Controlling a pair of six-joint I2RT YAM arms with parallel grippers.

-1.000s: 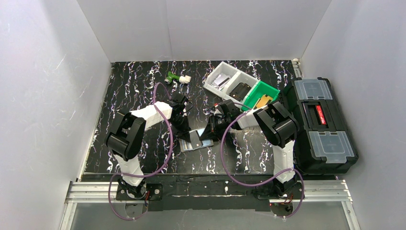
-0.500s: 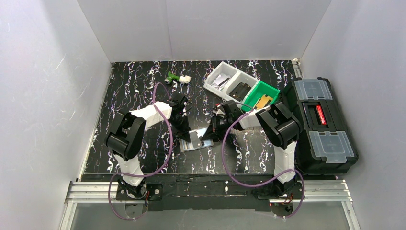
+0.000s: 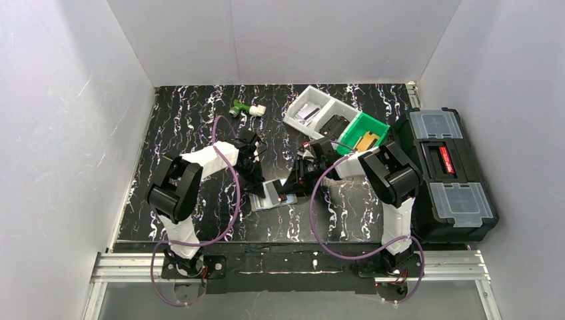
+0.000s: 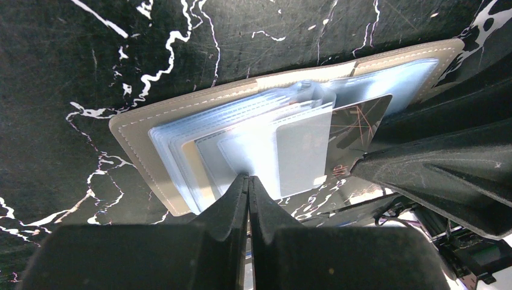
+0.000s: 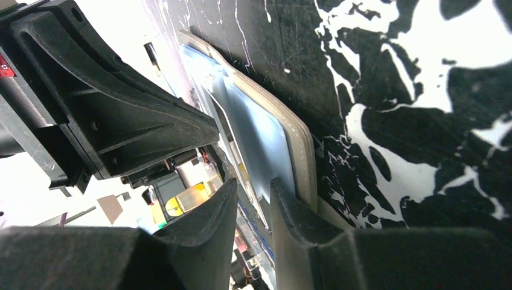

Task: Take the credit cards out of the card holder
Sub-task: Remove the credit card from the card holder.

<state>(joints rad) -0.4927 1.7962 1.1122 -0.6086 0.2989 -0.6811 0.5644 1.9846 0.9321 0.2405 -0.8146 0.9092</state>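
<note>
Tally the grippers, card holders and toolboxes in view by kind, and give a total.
Grippers: 2 (left gripper, right gripper)
Card holder: 1
Toolbox: 1
Total: 4

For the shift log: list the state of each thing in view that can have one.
Grey folding card holder: open flat, clear sleeves fanned.
Left gripper: shut, tips on the sleeves.
Right gripper: narrow gap at the holder's edge, grip unclear.
Black plastic toolbox: lid closed.
</note>
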